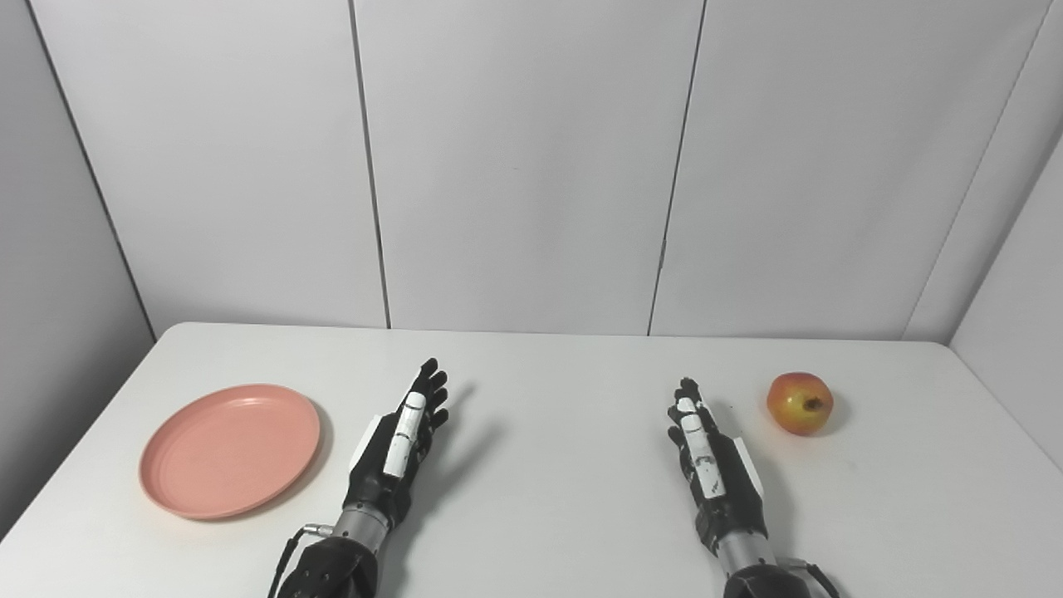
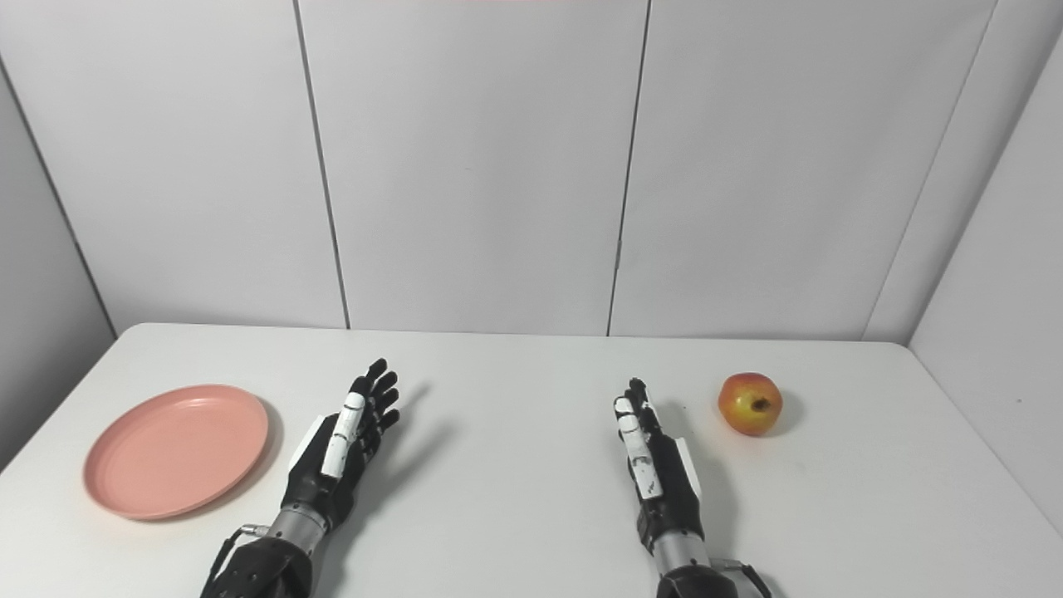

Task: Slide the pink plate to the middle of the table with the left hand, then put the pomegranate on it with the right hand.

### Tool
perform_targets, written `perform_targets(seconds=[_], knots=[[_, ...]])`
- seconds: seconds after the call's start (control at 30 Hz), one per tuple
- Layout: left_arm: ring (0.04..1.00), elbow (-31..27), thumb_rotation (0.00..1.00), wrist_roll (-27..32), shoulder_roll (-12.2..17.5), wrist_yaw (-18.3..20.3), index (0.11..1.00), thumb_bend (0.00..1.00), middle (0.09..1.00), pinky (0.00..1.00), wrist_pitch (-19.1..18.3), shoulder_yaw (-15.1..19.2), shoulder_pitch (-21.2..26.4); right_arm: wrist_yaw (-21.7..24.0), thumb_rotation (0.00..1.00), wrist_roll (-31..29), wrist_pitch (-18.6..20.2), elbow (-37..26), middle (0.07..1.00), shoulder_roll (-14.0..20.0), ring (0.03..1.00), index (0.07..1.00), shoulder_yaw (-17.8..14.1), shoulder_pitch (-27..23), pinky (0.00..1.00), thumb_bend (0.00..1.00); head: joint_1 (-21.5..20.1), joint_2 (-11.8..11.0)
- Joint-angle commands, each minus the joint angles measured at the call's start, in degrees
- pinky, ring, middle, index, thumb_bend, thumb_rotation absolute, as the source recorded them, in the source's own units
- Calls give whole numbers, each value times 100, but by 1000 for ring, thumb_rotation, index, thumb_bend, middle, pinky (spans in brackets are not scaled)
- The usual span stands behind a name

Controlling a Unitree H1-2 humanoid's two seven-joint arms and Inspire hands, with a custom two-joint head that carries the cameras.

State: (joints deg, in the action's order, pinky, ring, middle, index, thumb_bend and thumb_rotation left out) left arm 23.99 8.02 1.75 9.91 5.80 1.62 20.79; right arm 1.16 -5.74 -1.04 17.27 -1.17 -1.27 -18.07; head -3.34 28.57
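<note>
A pink plate (image 1: 229, 449) lies flat on the left side of the white table (image 1: 548, 465), with nothing on it. The red-yellow pomegranate (image 1: 800, 403) sits on the right side of the table. My left hand (image 1: 403, 440) hovers just right of the plate, open, its fingers stretched forward and holding nothing. My right hand (image 1: 706, 453) is open too, fingers extended, a short way left of and nearer than the pomegranate. Neither hand touches an object.
Grey panel walls (image 1: 531, 166) close the table's far edge and both sides. The table's rounded far corners lie close behind the plate and the pomegranate.
</note>
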Motion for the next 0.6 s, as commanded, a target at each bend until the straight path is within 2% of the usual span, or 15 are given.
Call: perform_targets(seconds=[0.0,0.13,0.57], knots=[[1000,73,1000,59,52,53,1000,535,1000,983,42,26,-68,67,886,-43,-107,-86,996,-25,987,986,0,-170,999,563,4,3],[1000,126,1000,20,60,47,1000,542,1000,987,136,12,-70,101,904,-17,-213,-40,999,-4,988,988,25,-165,1000,563,13,1],[1000,94,1000,4,58,36,1000,538,1000,983,92,6,-68,88,895,-24,-125,-76,996,-10,985,986,16,-166,1000,566,6,8]])
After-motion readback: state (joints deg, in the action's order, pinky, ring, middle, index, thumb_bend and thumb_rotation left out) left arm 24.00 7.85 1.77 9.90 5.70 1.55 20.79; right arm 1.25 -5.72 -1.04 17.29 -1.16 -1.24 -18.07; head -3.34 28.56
